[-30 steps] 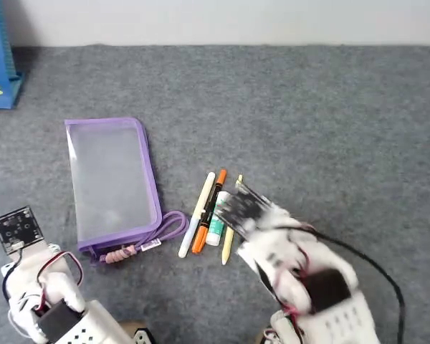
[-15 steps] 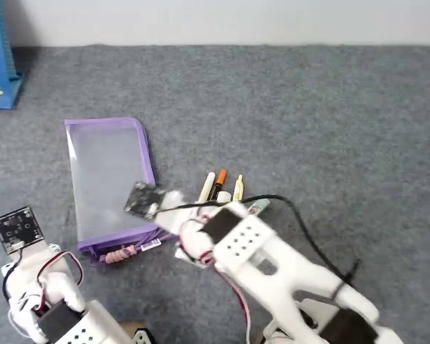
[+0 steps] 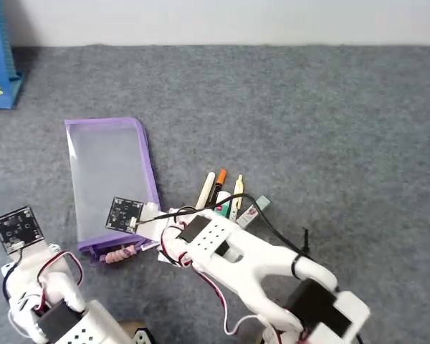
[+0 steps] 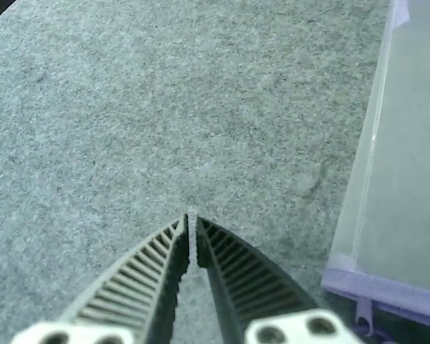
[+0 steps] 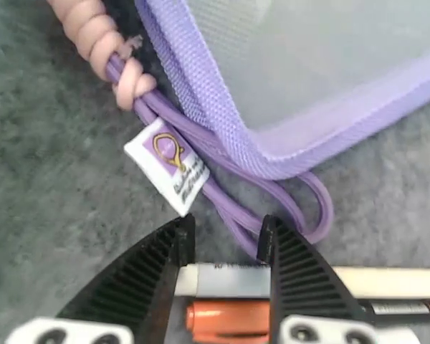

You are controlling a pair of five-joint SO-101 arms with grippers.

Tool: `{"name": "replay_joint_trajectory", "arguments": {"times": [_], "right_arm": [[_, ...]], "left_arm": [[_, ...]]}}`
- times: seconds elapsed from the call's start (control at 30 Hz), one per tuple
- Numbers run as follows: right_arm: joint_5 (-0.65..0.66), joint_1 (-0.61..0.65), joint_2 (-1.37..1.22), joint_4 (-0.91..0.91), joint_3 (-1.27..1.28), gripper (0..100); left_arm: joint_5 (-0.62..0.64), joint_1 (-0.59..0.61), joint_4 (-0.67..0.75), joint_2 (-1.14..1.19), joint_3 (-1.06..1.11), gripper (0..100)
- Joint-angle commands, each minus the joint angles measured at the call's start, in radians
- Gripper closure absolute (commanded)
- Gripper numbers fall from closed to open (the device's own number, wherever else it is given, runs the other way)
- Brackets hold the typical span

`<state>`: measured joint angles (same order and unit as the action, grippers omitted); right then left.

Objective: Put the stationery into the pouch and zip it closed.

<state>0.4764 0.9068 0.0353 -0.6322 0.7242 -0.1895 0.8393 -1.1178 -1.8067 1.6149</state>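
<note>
"Purple pouch flat on the table, left of the pens — and the right claw is down at its near corner, jaws parted over the end of the white pen, nothing gripped."

"A second ago that arm sat on the pens' other side, away from the pouch; it's swung right across them. The glue stick still lies among the pens."

"Left claw?"

"Clenched on nothing, hanging over bare table beside the pouch. Hasn't budged."

"How will that pen handle?"

"Light, stiff, smooth barrel, I'd say — it'll roll or pivot if pinched at the tip. Mid-barrel is the safer hold, and the claw's at the very end now, with the orange pen touching alongside."

"And the pouch?"

"Soft and floppy, probably slides on this table. The strap and tag lie right by the jaws, easy to snag. I'd pin the stiffer zip edge with the left claw before feeding anything in."
</note>
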Motion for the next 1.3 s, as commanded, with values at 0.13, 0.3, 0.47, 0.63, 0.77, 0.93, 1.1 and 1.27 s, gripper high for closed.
{"name": "replay_joint_trajectory", "arguments": {"times": [0.13,0.3,0.47,0.63,0.77,0.93,1.1,1.27], "right_arm": [[0.014,-0.001,-0.094,-0.024,-0.150,83.8],[0.014,-0.013,-0.166,-0.137,-0.279,99.1],[0.014,-0.079,-0.176,-0.269,-0.396,99.1],[0.018,-0.156,-0.124,-0.420,-0.520,99.0],[0.092,-0.205,-0.022,-0.550,-0.575,99.0],[0.109,-0.185,0.012,-0.598,-0.525,98.9],[0.110,-0.093,-0.051,-0.479,-0.416,90.7],[0.110,-0.042,-0.139,-0.366,-0.407,85.3]], "left_arm": [[-0.012,-0.003,0.026,-0.005,-0.010,98],[-0.012,-0.003,0.026,-0.005,-0.010,98],[-0.012,-0.003,0.026,-0.005,-0.010,98],[-0.012,-0.003,0.026,-0.005,-0.010,98],[-0.012,-0.003,0.026,-0.005,-0.010,98],[-0.012,-0.003,0.026,-0.005,-0.010,98],[-0.012,-0.003,0.026,-0.005,-0.010,98],[-0.012,-0.003,0.026,-0.005,-0.007,98]]}}
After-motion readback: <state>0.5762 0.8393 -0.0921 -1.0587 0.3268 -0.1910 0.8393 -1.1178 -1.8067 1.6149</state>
